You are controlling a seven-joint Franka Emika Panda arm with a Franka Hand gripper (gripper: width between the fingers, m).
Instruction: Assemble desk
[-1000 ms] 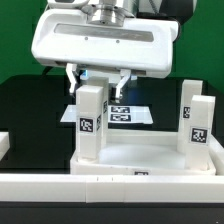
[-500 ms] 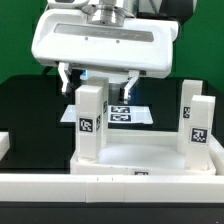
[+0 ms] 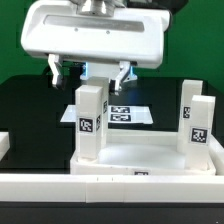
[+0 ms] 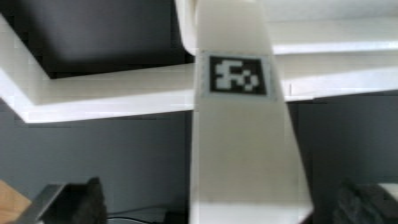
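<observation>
Reading the markings first: you are finding no legible words anywhere, only black-and-white square tags. One is facing you on the near leg (image 3: 91,122), one on each of the two legs (image 3: 196,122) at the exterior view's right, and several on the marker board (image 3: 128,113) lying flat behind them.

All four legs are standing upright in corner sockets of the desk panel (image 3: 140,158), which is sitting on the black tabletop (image 3: 30,105) against the white border rail (image 3: 60,184) in front. You are seeing open panel floor between the four legs, and bare tabletop out toward the exterior view's left.

Your pincer (image 3: 88,73) is hanging around the top of the near leg, fingers spread wide, gripping nothing and touching nothing; a clear gap is showing between the fingertips (image 3: 53,70) and the leg top. In the wrist view the leg (image 4: 240,120) is running between the two dark finger pads (image 4: 68,203), with room on either side.
</observation>
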